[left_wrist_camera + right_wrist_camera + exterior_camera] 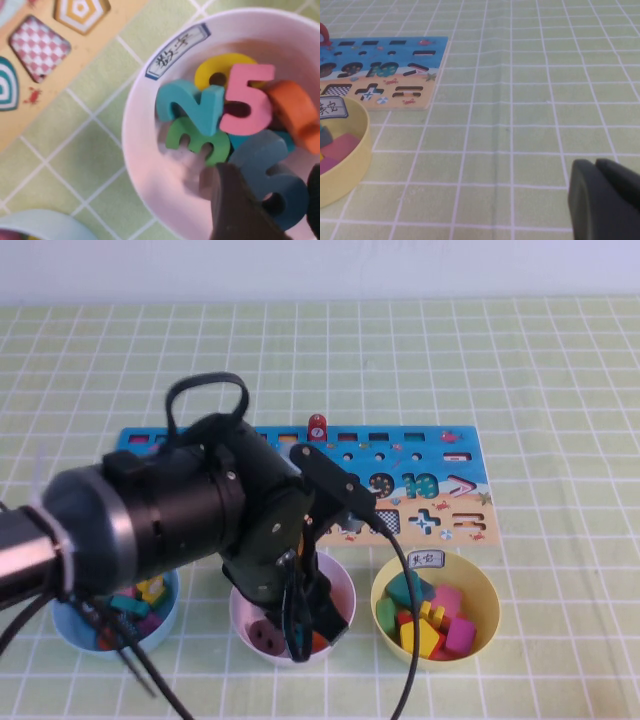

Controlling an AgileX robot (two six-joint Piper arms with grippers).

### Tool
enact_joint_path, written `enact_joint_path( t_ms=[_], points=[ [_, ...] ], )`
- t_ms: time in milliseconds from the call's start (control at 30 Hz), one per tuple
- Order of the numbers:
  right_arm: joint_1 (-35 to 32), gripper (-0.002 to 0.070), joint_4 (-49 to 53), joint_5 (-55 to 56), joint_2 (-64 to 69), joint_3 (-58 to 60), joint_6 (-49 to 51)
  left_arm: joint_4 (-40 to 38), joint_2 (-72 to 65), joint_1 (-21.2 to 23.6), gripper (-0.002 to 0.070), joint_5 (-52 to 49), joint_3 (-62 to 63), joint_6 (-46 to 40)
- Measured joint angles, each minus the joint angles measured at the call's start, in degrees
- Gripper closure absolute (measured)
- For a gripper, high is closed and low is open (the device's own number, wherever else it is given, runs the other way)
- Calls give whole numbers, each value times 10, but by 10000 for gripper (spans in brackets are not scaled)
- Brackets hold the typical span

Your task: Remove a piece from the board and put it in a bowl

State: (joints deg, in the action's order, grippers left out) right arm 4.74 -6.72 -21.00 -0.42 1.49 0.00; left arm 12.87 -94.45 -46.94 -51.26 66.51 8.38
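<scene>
My left gripper (308, 625) hangs low inside the white, faintly pinkish bowl (345, 585), at the table's front centre. In the left wrist view its jaws (272, 210) sit either side of the slate-grey "6" piece (272, 170) and touch it on both sides. The piece leans on other digits in the bowl (135, 130), which has a small label (177, 50). The blue board (440, 455) lies behind the bowls; its tan strip (40, 60) shows beside the bowl. My right gripper (595, 166) is shut and empty over bare cloth, off to the right of the board (385, 65); the high view does not show it.
A yellow bowl (482, 585) of shapes stands right of the white one and shows in the right wrist view (362, 145). A light blue bowl (65, 632) stands to its left. A red peg (317, 427) stands on the board's far edge. Green checked cloth covers the table.
</scene>
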Motion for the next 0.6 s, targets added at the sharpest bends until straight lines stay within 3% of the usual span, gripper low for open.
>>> enact_joint_path(
  t_ms=[300,433,600],
  points=[
    [0,694,0,0,0,0,0,-2,-54,1,404,6,38,15],
    [0,694,0,0,0,0,0,2,-54,1,235,1,61,15],
    [0,694,0,0,0,0,0,2,-54,1,151,-33,72,0]
  ],
)
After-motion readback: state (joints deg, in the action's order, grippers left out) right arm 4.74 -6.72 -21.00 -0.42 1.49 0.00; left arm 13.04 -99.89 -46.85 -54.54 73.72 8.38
